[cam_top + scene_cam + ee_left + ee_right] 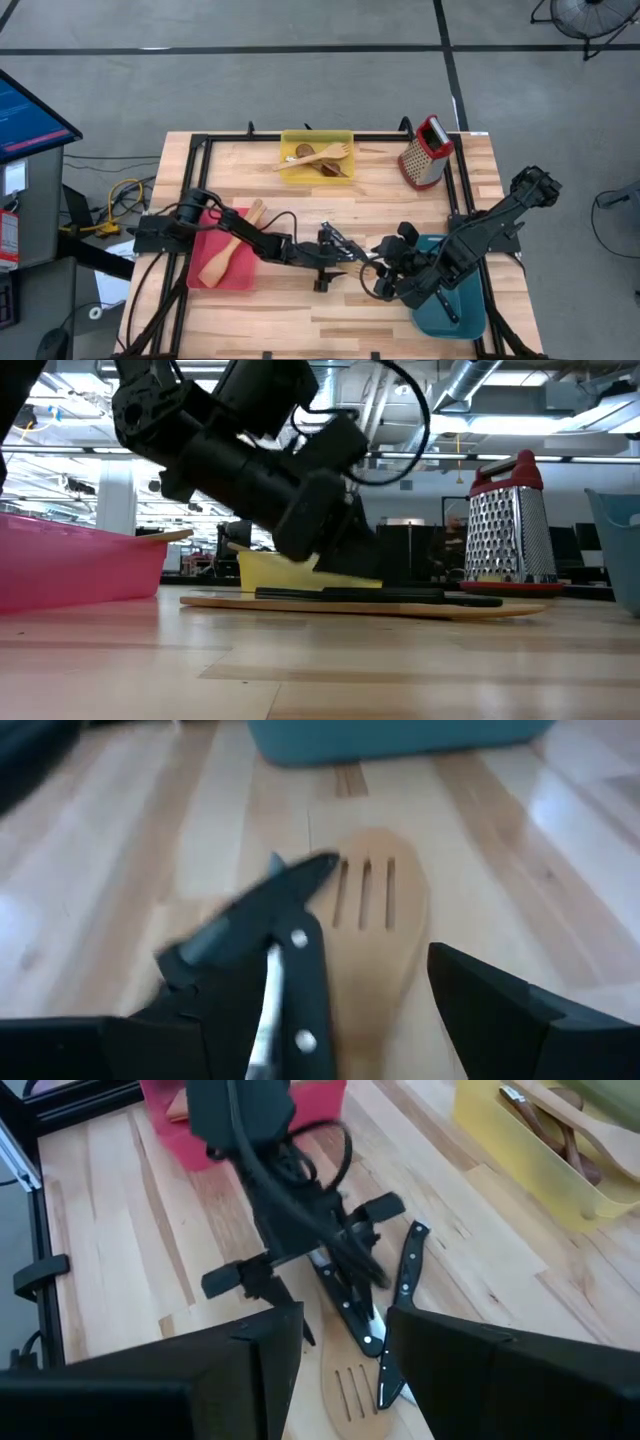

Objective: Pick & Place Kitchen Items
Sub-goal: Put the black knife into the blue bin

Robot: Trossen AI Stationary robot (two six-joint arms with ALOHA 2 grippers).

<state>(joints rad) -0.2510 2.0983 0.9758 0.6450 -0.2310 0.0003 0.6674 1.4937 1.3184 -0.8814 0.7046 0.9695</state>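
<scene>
- Slotted spatula (372, 935) is lying flat mid-table with two knives (352, 1302) resting on it
- Left gripper (400, 1010) is hovering spread wide and empty over them; closing here risks pinching a knife too
- Right gripper (345, 1350) is waiting nearby, half-open, near the teal bin (462, 305), risking collision

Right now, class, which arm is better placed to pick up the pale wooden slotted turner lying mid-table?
Probably the left: its open gripper hangs straddling the pale wooden slotted turner. The right gripper sits farther back.

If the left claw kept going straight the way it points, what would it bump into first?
Probably the pale slotted turner and the black-handled knife lying on it: both sit right ahead of the open left gripper. The teal bin lies farther on.
</scene>
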